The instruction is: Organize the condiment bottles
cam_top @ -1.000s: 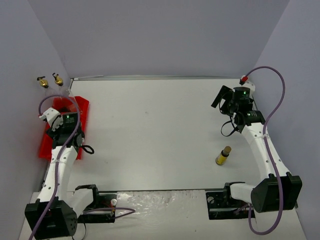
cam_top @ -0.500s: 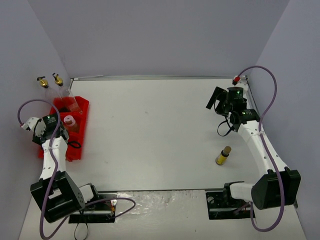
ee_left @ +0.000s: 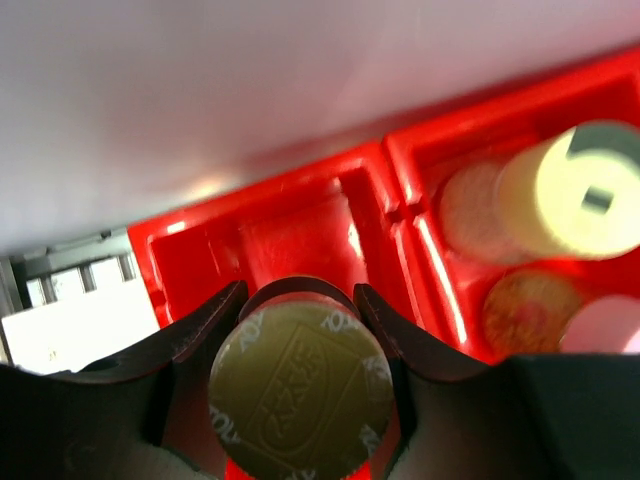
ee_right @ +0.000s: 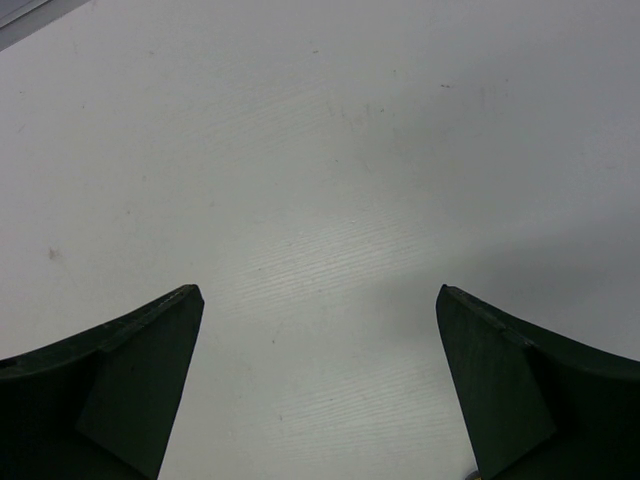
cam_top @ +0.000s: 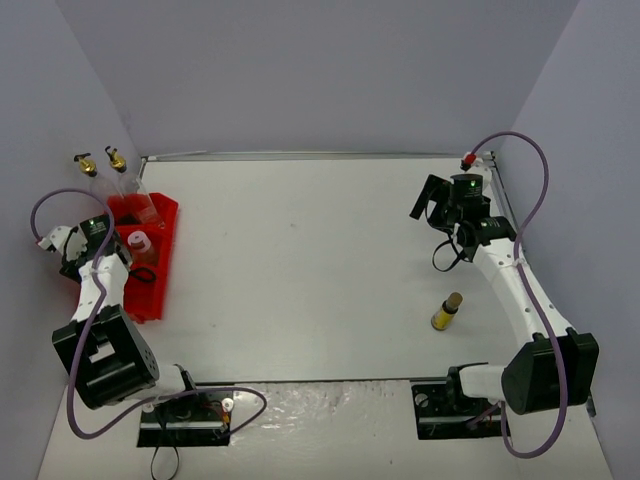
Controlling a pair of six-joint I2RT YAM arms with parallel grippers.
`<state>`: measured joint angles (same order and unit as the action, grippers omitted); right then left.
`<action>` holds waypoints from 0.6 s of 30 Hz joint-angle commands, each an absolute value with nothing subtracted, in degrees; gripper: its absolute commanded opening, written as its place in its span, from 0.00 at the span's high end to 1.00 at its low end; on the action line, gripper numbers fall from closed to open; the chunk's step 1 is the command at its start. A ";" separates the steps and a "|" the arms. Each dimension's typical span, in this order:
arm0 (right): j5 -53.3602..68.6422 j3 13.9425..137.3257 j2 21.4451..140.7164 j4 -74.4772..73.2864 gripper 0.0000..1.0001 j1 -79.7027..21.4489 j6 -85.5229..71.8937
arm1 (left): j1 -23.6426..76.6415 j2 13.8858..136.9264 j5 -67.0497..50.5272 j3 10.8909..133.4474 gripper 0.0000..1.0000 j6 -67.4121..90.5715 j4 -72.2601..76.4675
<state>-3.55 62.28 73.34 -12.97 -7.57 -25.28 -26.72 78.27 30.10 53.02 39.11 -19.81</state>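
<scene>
My left gripper [ee_left: 297, 295] is shut on a slim bottle with a brown cap [ee_left: 300, 390], held upright over a compartment at the left of the red tray [ee_left: 300, 225]. In the top view this gripper [cam_top: 100, 245] is at the tray's left edge. The yellow-capped [ee_left: 585, 190] and pink-capped [ee_left: 610, 325] squat bottles stand in the tray; the pink cap [cam_top: 137, 243] also shows from above. Two clear bottles with gold spouts [cam_top: 88, 165] [cam_top: 117, 158] stand at the tray's far end. The other slim yellow bottle [cam_top: 446, 311] stands on the table at the right. My right gripper [cam_top: 428, 200] is open and empty above bare table [ee_right: 320, 300].
The red tray [cam_top: 160, 270] lies along the table's left side, close to the left wall. Grey walls close in the table at the left, back and right. Purple cables loop from both wrists.
My left arm has swung left, from over the tray's middle to its left edge, uncovering the pink-capped bottle. My right gripper has shifted slightly left. The standing yellow bottle has not moved.
</scene>
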 commanded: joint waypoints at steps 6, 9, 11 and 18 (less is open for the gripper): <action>-3.60 64.51 75.01 -9.01 0.00 -9.40 -24.00 | -27.51 81.85 37.79 62.22 1.00 36.95 -13.41; -4.13 64.37 75.00 -9.00 0.00 -10.08 -23.82 | -27.45 82.59 37.82 61.33 1.00 36.92 -11.33; -4.13 64.31 74.97 -8.94 0.00 -10.19 -23.82 | -27.49 82.90 37.95 60.58 1.00 36.83 -10.48; -3.74 64.21 74.45 -8.74 0.00 -10.37 -23.73 | -27.60 83.66 38.19 57.40 1.00 37.27 -7.05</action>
<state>-3.55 62.28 75.22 -12.04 -9.85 -24.35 -27.09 84.61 34.80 57.13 37.56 -13.69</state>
